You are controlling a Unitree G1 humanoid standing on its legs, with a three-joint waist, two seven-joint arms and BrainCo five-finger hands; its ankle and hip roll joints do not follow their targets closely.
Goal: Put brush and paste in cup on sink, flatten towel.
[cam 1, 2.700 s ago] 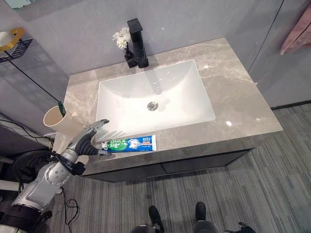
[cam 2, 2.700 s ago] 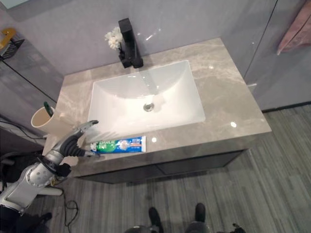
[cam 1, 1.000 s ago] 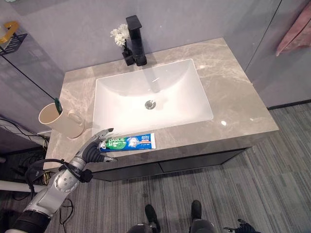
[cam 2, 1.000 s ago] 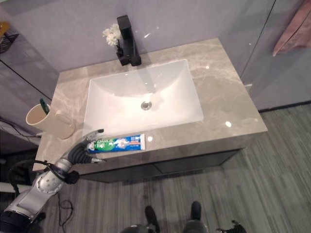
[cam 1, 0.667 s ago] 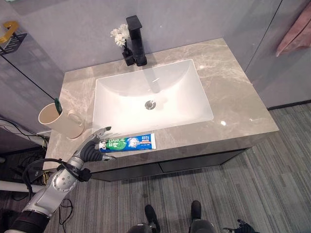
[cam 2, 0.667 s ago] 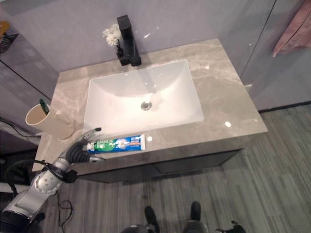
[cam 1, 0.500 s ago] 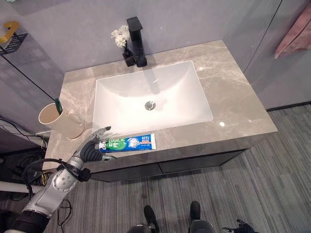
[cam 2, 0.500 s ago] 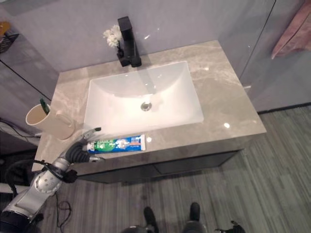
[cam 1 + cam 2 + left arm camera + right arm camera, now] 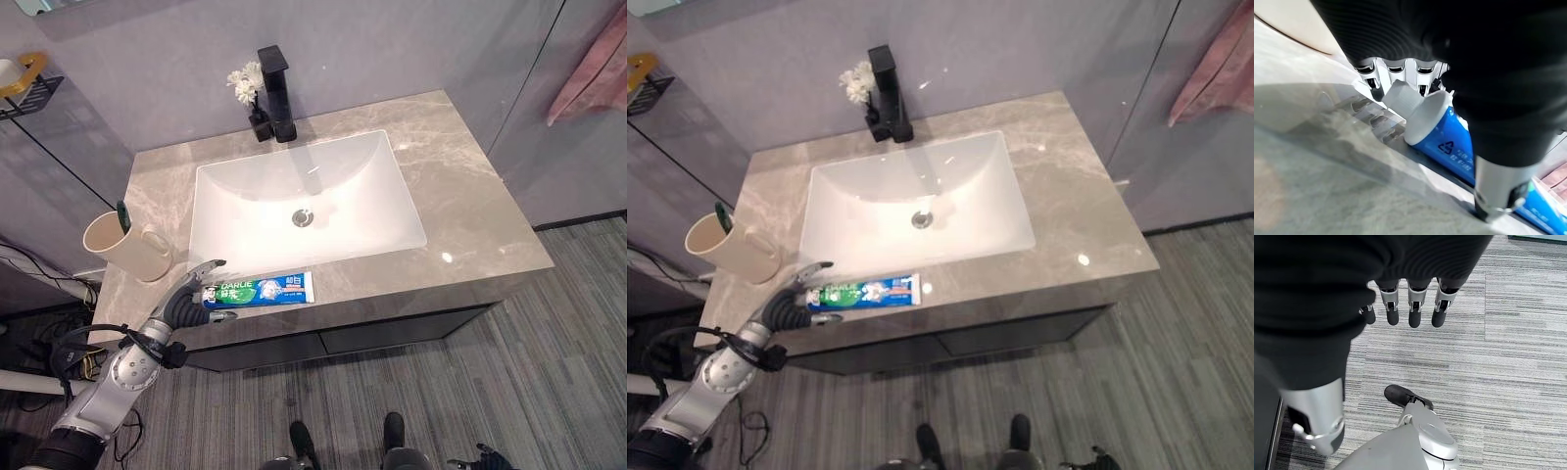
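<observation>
A blue and green toothpaste tube (image 9: 260, 290) lies flat along the front edge of the grey stone counter (image 9: 470, 196), its white cap (image 9: 1420, 115) pointing left. My left hand (image 9: 186, 299) is at that cap end and is open. Its fingers (image 9: 1396, 73) reach past the far side of the cap and the thumb (image 9: 1498, 196) rests on the near side. A cream cup (image 9: 127, 250) stands at the counter's left end with a green toothbrush (image 9: 123, 210) in it. A pink towel (image 9: 588, 59) hangs at the upper right. My right hand (image 9: 1410, 308) hangs over the floor, fingers relaxed.
The white basin (image 9: 309, 196) takes the middle of the counter, with a black tap (image 9: 277, 93) and small white flowers (image 9: 243, 83) behind it. A black wall shelf (image 9: 24, 83) sits at the upper left. The tube lies close to the counter's front edge.
The whole picture has shifted a little, so the camera moved. My left hand stays at the tube's cap end, and the tube and cup have not moved.
</observation>
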